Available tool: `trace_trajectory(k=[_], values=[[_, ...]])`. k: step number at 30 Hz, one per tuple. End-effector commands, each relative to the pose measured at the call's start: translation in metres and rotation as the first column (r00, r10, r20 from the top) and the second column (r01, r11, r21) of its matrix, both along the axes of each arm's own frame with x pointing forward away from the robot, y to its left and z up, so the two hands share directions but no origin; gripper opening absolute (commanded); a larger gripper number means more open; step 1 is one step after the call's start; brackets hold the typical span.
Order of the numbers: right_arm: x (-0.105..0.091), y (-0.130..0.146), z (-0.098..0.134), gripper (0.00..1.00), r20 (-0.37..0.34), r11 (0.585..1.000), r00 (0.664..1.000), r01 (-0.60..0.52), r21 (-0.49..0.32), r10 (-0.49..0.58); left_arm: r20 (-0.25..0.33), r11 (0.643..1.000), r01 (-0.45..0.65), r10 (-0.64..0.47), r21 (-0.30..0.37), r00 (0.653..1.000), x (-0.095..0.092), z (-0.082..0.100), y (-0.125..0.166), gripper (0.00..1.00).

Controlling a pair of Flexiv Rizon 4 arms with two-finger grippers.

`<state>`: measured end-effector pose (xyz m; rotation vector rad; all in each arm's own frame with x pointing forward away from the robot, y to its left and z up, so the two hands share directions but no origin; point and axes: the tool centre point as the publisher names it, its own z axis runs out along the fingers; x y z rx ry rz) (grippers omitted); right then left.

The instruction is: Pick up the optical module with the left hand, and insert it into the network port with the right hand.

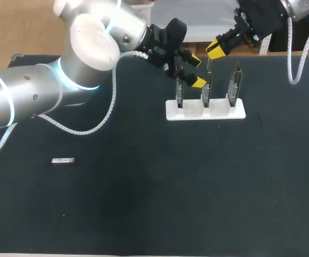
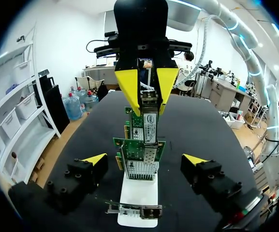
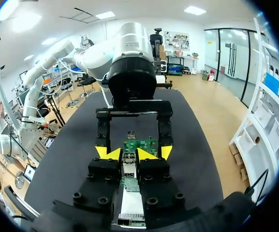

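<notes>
My right gripper (image 1: pixel 214 52) hangs over the middle network card (image 1: pixel 206 91) and is shut on a silver optical module (image 2: pixel 150 123) pointing down at the card's port cage (image 2: pixel 146 162). In the right wrist view the module (image 3: pixel 129 166) sits between that gripper's (image 3: pixel 129 154) yellow tips, above the green card (image 3: pixel 140 144). My left gripper (image 1: pixel 196 71) stands open beside the cards, empty, its tips either side of them (image 2: pixel 144 162). A second optical module (image 1: pixel 63 160) lies flat on the mat at the left.
Three green cards stand upright in a white stand (image 1: pixel 205 113) at the back of the dark mat. My left arm (image 1: pixel 47 91) lies across the mat's back left. A small metal part (image 2: pixel 134 209) lies on the mat at the left.
</notes>
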<state>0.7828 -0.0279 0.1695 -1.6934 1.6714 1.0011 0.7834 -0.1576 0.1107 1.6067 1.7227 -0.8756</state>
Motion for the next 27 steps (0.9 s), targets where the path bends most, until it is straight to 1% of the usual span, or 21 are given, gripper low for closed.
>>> trace_trajectory(k=[1, 10, 14, 19, 27], values=[[0.0, 0.001, -0.006, 0.0, -0.001, 1.0, 1.0, 0.002, -0.004, -0.002, -0.001, 1.0, -0.002, 0.002, 0.004, 1.0, -0.001, 0.001, 0.0, 1.0], [-0.004, 0.003, 0.005, 0.0, 0.026, 1.0, 1.0, -0.007, 0.006, 0.007, -0.001, 1.0, -0.002, 0.002, 0.004, 1.0, -0.001, 0.001, 0.0, 1.0], [-0.004, 0.003, 0.005, 0.0, 0.029, 1.0, 1.0, -0.009, 0.003, 0.009, -0.001, 1.0, -0.002, 0.002, 0.004, 1.0, -0.001, 0.001, 0.0, 1.0], [-0.005, 0.005, 0.004, 0.0, 0.042, 1.0, 0.999, -0.014, -0.02, 0.015, -0.001, 1.0, -0.002, 0.002, 0.004, 1.0, -0.001, 0.001, 0.0, 1.0], [-0.004, 0.005, -0.002, 0.0, 0.031, 1.0, 0.999, -0.008, -0.029, 0.009, -0.001, 1.0, -0.002, 0.002, 0.004, 1.0, -0.001, 0.001, 0.0, 1.0]])
